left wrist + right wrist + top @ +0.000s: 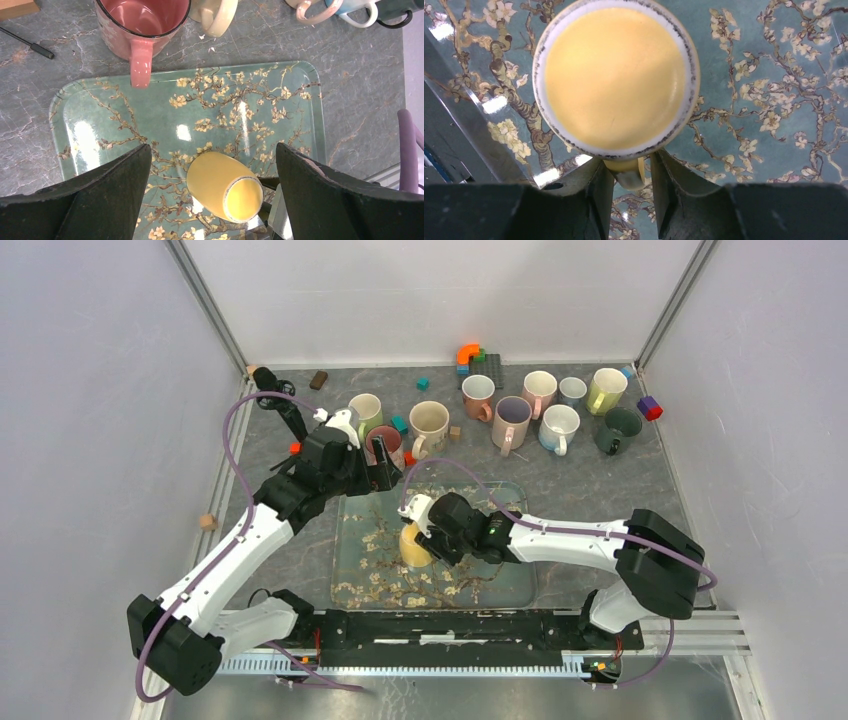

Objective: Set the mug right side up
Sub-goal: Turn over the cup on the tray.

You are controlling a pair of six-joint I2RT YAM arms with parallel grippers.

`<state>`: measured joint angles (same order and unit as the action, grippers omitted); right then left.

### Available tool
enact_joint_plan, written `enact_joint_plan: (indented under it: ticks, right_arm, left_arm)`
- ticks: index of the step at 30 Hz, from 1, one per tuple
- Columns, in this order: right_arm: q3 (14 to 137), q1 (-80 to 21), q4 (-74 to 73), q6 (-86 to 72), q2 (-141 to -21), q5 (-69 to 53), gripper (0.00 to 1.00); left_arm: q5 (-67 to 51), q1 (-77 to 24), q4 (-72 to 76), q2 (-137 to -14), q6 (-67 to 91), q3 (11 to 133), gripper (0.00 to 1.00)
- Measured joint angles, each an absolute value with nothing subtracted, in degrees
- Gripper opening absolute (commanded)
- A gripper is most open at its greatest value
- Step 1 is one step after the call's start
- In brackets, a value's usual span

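Part open around the handle of the yellow mug (616,75), the right jaws (629,172) have one finger on each side of it; in the right wrist view the handle sits at 6 o'clock of the mug's base. The mug is over the floral tray (90,115), toward 9 o'clock of the tray's centre in the top view. Its glazed base with the pale ring faces up and is tipped off level, so it is not right side up. The left jaws (212,149) are spread wide and hold nothing, hanging above the tray's 11 o'clock corner. A pink mug (140,25) stands upright on the grey surface (350,75) just beyond that corner, its handle reaching over the tray's rim. More mugs stand at 12 to 2 o'clock, well apart from the tray.
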<state>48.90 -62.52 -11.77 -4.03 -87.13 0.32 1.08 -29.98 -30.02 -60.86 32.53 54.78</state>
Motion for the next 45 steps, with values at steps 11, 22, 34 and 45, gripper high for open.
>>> enact_joint_plan:
  ticks: [11,22,34,45]
  right_arm:
    - [49.0,-62.6,-11.7,-4.2,-87.2,0.7,0.0]
    - [48.9,-61.8,-12.4,-7.3,-82.6,0.7,0.0]
    - [44.3,-49.7,-5.7,-15.8,-71.1,-7.0,0.0]
    - [43.7,-41.9,4.3,-26.8,-68.5,-12.0,0.0]
  left_arm:
    - [1.1,-30.0,-30.1,-60.8,32.5,54.8,1.0]
    - [-0.8,-29.8,-30.4,-57.8,32.6,54.8,1.0]
    - [-6.7,-29.2,-29.6,-55.8,37.3,54.8,1.0]
    - [-16.0,-29.2,-20.4,-53.7,43.9,53.0,1.0]
